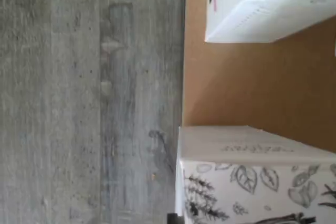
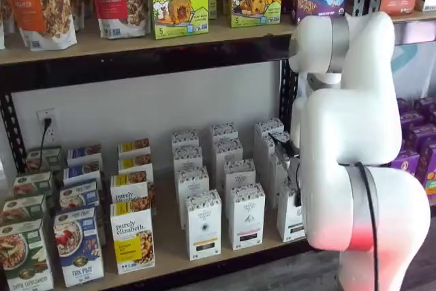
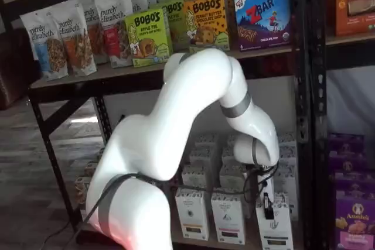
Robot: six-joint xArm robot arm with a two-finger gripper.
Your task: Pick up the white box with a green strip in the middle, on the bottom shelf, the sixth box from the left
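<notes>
The white box (image 2: 289,217) is tall and narrow with a black-and-white patterned top. It stands at the front of the rightmost white column on the bottom shelf (image 2: 170,250), half hidden by my arm. It also shows in a shelf view (image 3: 275,229). My gripper (image 3: 267,205) is low down in front of the box, below its top. In a shelf view (image 2: 295,185) only dark finger parts show, side-on against the box, so I cannot tell any gap. The wrist view shows a leaf-patterned box top (image 1: 252,182) at the wooden board's front edge (image 1: 236,87).
More white cartons (image 2: 203,224) (image 2: 245,216) stand in rows to the left, then yellow-labelled granola boxes (image 2: 131,236) and cereal boxes (image 2: 78,244). A black upright (image 3: 316,115) stands to the right, with purple boxes (image 3: 354,215) beyond it. The wrist view shows grey floor (image 1: 89,98) and another white carton (image 1: 268,3).
</notes>
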